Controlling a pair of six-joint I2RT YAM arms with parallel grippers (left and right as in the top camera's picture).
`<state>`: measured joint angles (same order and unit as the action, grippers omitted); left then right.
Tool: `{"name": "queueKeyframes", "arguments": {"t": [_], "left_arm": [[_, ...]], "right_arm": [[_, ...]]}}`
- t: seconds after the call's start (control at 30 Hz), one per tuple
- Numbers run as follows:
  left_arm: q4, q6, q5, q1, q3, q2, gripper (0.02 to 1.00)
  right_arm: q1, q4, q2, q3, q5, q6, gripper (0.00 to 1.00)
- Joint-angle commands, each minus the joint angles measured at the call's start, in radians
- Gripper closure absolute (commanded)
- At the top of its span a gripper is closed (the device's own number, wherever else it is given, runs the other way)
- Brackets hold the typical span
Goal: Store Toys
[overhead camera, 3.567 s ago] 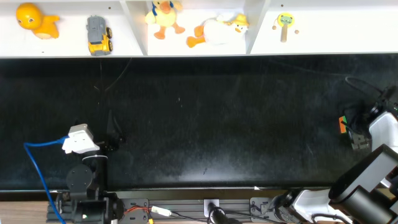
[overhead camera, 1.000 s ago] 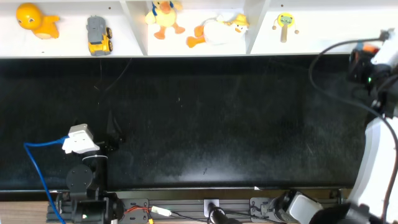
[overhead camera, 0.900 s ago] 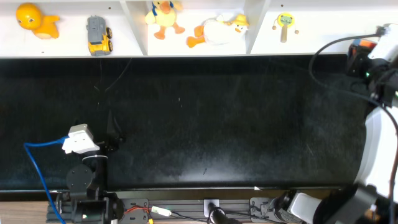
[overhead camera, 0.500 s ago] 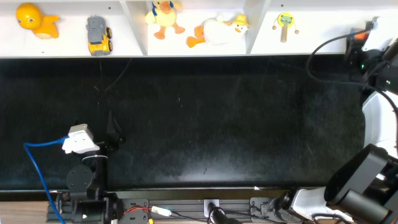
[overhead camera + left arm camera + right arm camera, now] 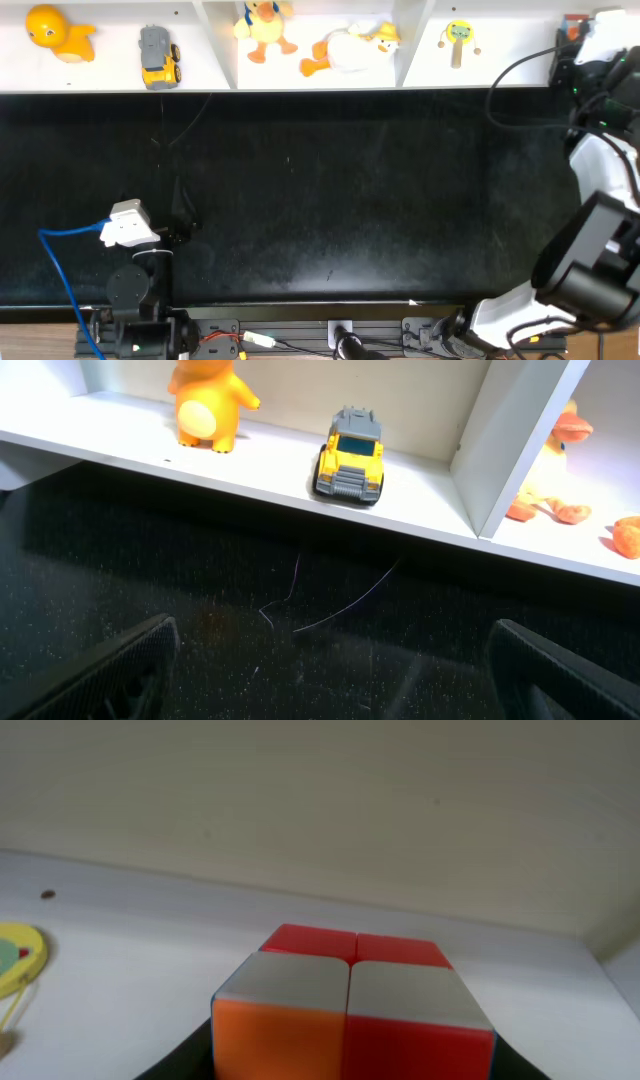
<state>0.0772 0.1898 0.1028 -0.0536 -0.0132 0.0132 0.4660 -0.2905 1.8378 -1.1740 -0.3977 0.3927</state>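
Right gripper (image 5: 582, 35) clamped on puzzle cube (image 5: 350, 1005), 1 o'clock, over rightmost shelf bay (image 5: 150, 945). Lower until it sits flat, clear of the rattle (image 5: 14, 960), then release. Left gripper (image 5: 330, 672) wide open, empty, 8 o'clock.

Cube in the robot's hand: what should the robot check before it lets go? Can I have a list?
1. The cube is pinched firmly in the right gripper: ok.
2. The cube is inside the shelf compartment, with white floor ahead and the back wall behind: ok.
3. The cube's underside rests on the shelf floor: cannot tell, it is hidden.
4. The yellow round toy sits apart from the cube, to one side: ok.
5. The left gripper is out of the way, open over the black mat: ok.
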Motion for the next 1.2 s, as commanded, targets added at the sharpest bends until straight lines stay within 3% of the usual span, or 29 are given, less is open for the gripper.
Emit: {"name": "queueKeyframes", "arguments": {"t": [0.03,0.13,0.27,0.37,0.73,1.0,1.17,1.2], "left_arm": [[-0.004,0.021,0.011,0.003,0.005,-0.010,0.020],[-0.004,0.021,0.011,0.003,0.005,-0.010,0.020],[-0.004,0.021,0.011,0.003,0.005,-0.010,0.020],[-0.004,0.021,0.011,0.003,0.005,-0.010,0.020],[-0.004,0.021,0.011,0.003,0.005,-0.010,0.020],[-0.004,0.021,0.011,0.003,0.005,-0.010,0.020],[-0.004,0.021,0.011,0.003,0.005,-0.010,0.020],[-0.004,0.021,0.011,0.003,0.005,-0.010,0.020]], "right_arm": [[-0.014,-0.047,0.037,-0.006,-0.068,-0.005,0.950],[-0.015,-0.077,0.062,-0.006,-0.139,-0.047,0.952],[-0.015,-0.114,0.107,-0.006,-0.154,-0.143,0.954],[-0.015,-0.130,0.136,-0.006,-0.194,-0.155,0.956],[-0.014,-0.122,0.177,-0.006,-0.196,-0.192,0.956],[-0.014,-0.079,0.177,-0.006,-0.188,-0.225,0.522],[-0.014,-0.077,0.172,-0.006,-0.185,-0.268,0.137],[-0.014,-0.073,0.168,-0.006,-0.185,-0.279,0.003]]}}
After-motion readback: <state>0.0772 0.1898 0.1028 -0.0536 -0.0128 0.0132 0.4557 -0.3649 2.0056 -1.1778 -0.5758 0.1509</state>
